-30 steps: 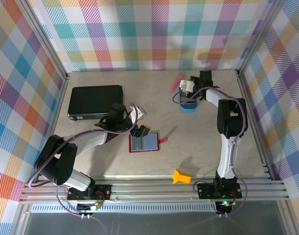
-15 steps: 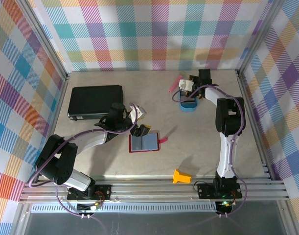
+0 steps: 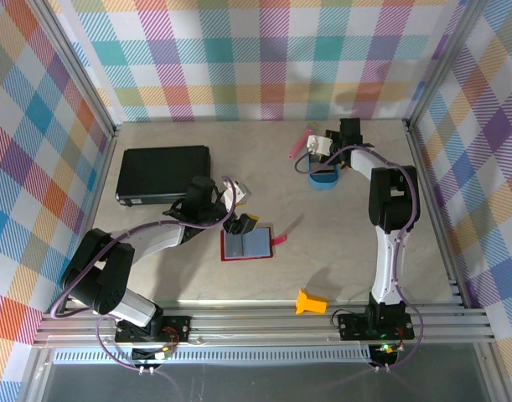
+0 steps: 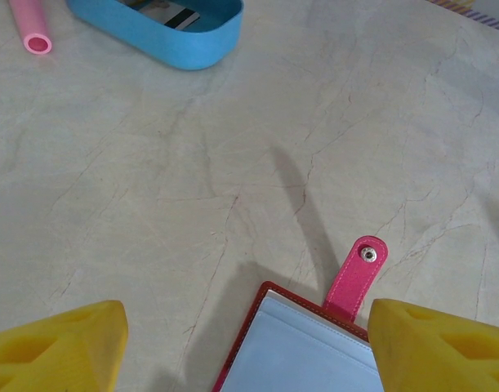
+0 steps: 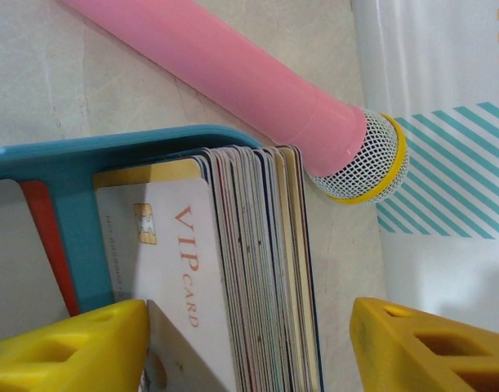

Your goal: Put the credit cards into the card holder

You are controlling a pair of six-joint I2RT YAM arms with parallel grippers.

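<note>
Dark-red card holder (image 3: 247, 244) — blue tray (image 4: 192, 49), plaid walls (image 3: 264, 59)

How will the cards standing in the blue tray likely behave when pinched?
The cards look thin, stiff and glossy, so probably light and slippery. Packed edge-on in the blue tray, several may well lift together or fan apart.

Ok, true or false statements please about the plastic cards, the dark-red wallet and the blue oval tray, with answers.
The dark-red folding wallet lies open on the table. True.
The plastic cards stand stacked in the blue oval tray. True.
The pink toy microphone lies inside that tray. False: it lies outside, on the table.
The left gripper holds a card. False: its jaws stand open, empty, above the wallet.
The right gripper straddles the card stack. True.
</note>
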